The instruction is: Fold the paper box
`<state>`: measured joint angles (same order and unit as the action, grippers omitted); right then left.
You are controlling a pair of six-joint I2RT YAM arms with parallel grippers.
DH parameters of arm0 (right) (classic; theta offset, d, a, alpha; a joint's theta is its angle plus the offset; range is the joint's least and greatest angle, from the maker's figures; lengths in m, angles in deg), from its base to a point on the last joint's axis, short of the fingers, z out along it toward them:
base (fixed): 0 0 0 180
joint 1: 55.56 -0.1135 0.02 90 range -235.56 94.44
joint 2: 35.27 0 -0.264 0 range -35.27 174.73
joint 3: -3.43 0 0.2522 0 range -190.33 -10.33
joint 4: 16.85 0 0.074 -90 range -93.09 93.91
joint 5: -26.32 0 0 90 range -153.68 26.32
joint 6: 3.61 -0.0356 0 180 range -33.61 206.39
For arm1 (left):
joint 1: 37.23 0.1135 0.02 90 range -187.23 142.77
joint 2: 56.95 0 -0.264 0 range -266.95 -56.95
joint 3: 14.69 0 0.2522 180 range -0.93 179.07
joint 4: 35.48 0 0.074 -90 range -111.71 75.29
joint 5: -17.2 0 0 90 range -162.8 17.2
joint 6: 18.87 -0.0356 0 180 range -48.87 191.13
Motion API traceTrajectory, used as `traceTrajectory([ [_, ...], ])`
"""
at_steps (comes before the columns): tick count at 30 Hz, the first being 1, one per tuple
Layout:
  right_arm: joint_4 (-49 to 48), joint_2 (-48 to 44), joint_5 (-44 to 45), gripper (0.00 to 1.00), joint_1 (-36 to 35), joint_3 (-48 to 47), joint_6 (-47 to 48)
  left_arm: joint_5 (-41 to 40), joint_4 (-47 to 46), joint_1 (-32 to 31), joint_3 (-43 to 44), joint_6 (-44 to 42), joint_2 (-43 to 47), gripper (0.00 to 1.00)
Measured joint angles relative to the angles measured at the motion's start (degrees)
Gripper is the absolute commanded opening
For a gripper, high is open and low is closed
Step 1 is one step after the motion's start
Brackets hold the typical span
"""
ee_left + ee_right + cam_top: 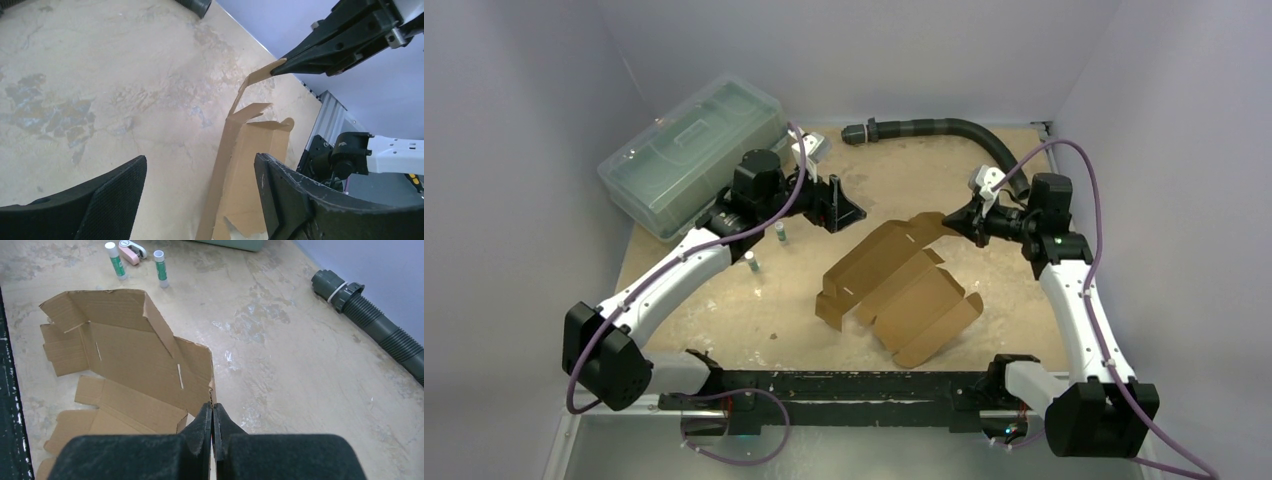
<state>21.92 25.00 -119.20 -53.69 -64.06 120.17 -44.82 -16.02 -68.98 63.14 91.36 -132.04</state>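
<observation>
on table, right claw pinches paper box edge.

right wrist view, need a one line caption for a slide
Right gripper pinching an edge flap of the unfolded paper box, with two glue sticks and a hose beyond.

A worn, blotchy beige table stands between pale lilac walls. At its ten o'clock corner rests a large, clear greenish plastic bin, lid on, set at an angle to the table's edges. Along the far edge, from twelve toward two o'clock, curves a dark corrugated hose, its collared end lying at twelve. Left of the table's middle, at about nine o'clock, two glue sticks with white caps and green bodies stand upright, near each other but apart. A small pink-and-white object lies close by them, too small to identify.
</observation>
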Motion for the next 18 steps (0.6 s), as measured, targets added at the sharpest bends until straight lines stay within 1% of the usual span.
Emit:
traceTrajectory([
  [3,-0.33,-0.02,-0.46,0.00,0.00,0.50,-0.35,1.77,-1.86,0.00,0.00,0.68,-0.24,0.77],
  [7,-0.57,-0.02,-0.98,0.00,0.00,0.79,-0.74,4.92,-4.13,0.00,0.92,4.61,-1.53,0.77],
  [11,-0.96,0.00,-1.22,0.00,0.07,0.81,-1.25,5.09,-4.74,-0.02,2.32,7.15,-2.03,0.77],
  [13,-1.27,0.00,-1.49,0.00,0.13,0.96,-1.49,3.54,-3.67,-0.39,2.78,7.17,-2.01,0.77],
  [15,-1.60,0.00,-1.68,0.00,0.26,1.29,-1.68,0.24,-1.31,-1.75,3.10,6.47,-1.90,0.78],
  [18,-1.88,0.13,-2.10,0.00,0.44,1.73,-1.77,-8.00,2.93,-8.22,3.52,2.45,-1.27,0.77],
])
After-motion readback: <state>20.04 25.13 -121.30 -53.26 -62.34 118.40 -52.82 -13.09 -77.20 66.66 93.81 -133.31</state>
